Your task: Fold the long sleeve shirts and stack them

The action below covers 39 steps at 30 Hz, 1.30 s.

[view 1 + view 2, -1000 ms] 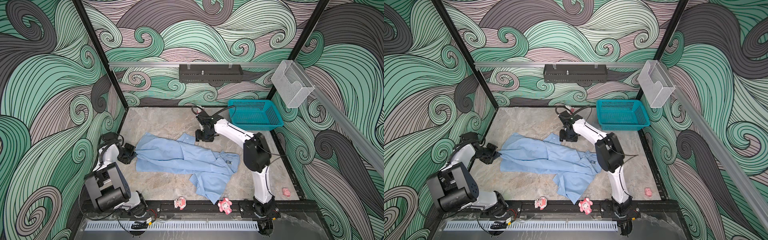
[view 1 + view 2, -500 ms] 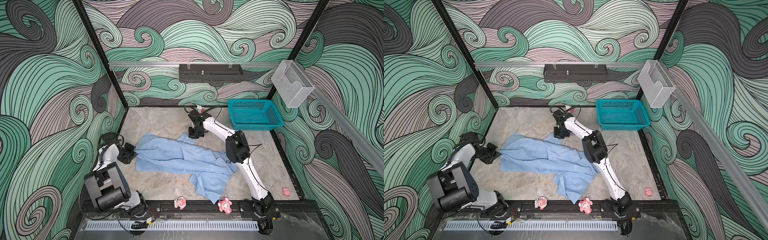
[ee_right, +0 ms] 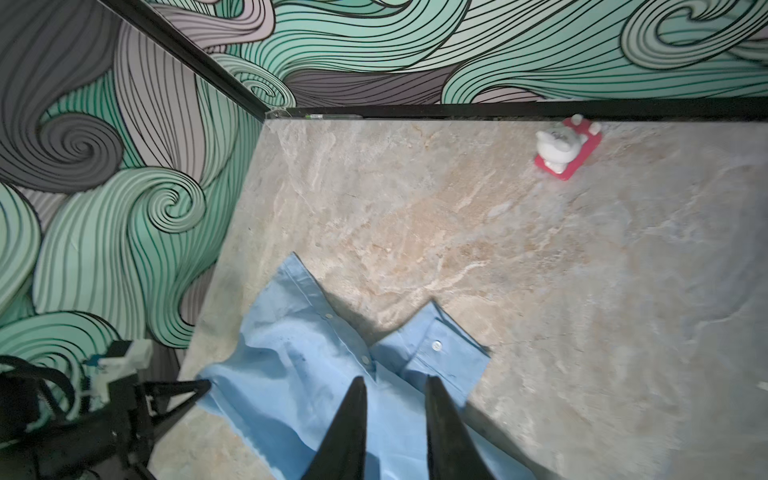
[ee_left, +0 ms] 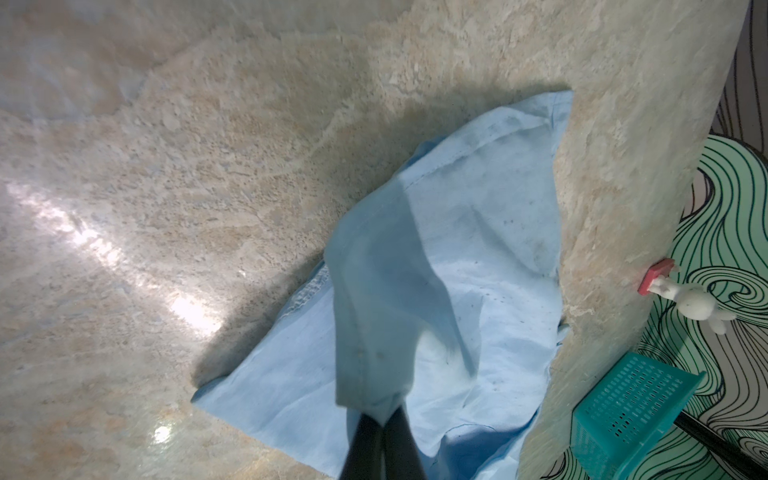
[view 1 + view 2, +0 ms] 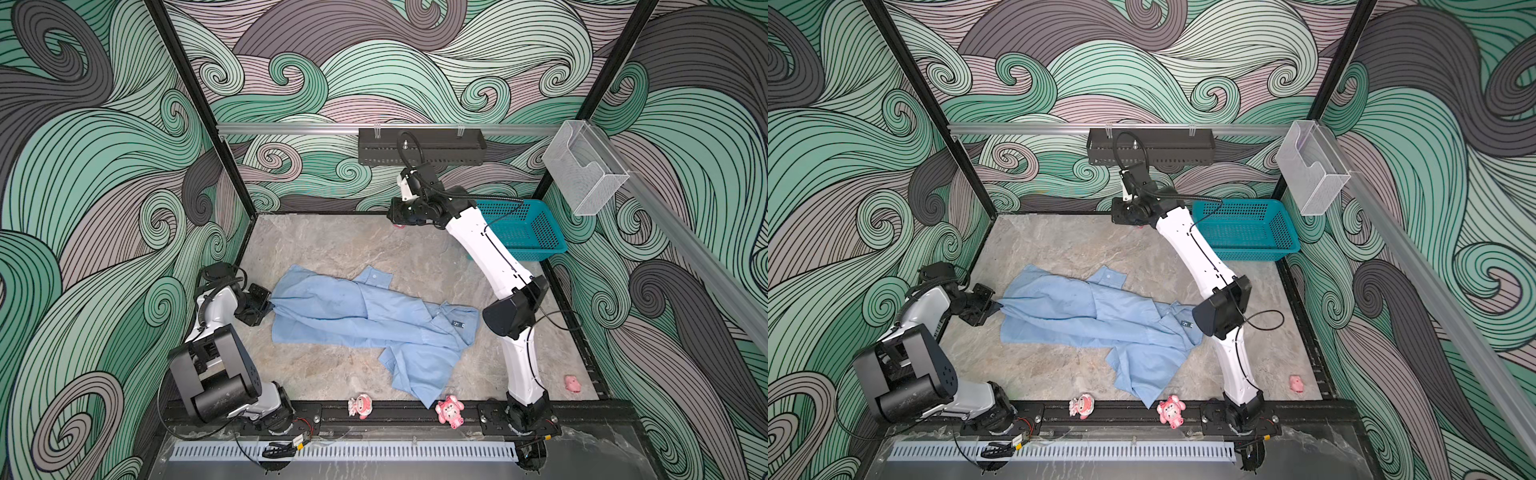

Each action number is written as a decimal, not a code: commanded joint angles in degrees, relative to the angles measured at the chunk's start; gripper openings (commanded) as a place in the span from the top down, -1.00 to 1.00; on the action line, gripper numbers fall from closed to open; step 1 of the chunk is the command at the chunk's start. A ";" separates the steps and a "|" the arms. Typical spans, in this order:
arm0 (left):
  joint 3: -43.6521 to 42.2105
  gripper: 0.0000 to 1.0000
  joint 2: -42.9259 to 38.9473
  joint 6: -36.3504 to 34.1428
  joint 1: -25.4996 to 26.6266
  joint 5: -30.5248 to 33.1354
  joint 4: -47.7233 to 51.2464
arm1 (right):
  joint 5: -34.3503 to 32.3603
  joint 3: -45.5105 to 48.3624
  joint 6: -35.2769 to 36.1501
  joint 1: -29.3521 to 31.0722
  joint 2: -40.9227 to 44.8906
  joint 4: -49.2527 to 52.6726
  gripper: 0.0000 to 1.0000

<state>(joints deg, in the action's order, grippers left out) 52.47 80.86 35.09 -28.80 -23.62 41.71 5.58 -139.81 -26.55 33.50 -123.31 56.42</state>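
Note:
One of the long sleeve shirts, light blue, lies crumpled and spread across the middle of the stone table in both top views. My left gripper is shut on the shirt's left edge, and a fold of cloth rises from its tips. A buttoned cuff lies flat at the shirt's far side. My right gripper hangs high near the back wall, open, with nothing between its fingers.
A teal perforated basket stands at the back right corner. A white figure on a red base sits by the back wall. Three pink toys lie along the front edge.
My right arm has risen from the cuff at the shirt's far side and swung toward the back wall, empty. The cuff stays on the table. The left arm has not moved.

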 commanded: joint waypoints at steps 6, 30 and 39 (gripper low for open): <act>1.59 1.00 -0.26 -0.02 0.23 -0.55 0.67 | -3.37 17.18 -6.50 1.97 -5.25 0.28 -0.04; 1.76 1.00 -0.30 0.06 0.58 -0.72 0.56 | -2.34 11.67 -13.35 4.74 -23.47 -1.05 0.04; 2.29 1.00 0.00 0.14 0.58 -1.17 0.75 | -5.73 6.25 -10.72 5.17 -19.50 -0.27 1.00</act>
<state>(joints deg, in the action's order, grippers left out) 52.47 80.86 35.11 -28.69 -23.90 41.74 2.42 -130.47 -39.09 38.30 -145.34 54.83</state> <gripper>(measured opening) 0.048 0.051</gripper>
